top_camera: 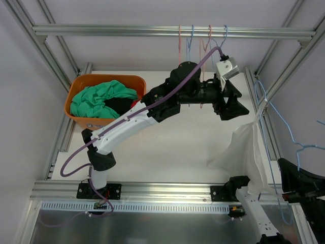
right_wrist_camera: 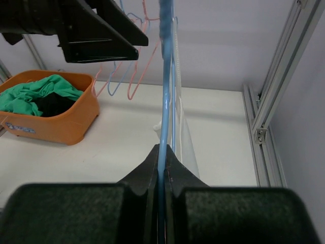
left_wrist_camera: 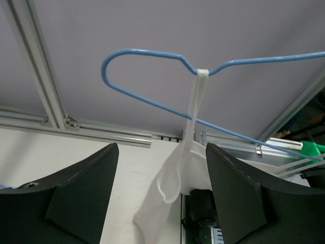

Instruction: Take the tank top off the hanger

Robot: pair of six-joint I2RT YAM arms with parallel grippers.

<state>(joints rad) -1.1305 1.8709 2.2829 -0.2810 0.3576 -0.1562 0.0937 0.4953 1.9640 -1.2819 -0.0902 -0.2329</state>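
My right jaws gripped the hanger, my left jaws stood parted and empty; the tank top hung by one strap, removal incomplete.

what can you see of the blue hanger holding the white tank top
The blue hanger is thin wire with a glossy blue coating, bent into a rounded shoulder end with a small dip beside it. One strap of the white tank top loops over that dip, and the rest of the cloth hangs below. The hanger is up in the air, tilted rather than level. The right tool is shut on its wire, and nothing else seems to touch it.
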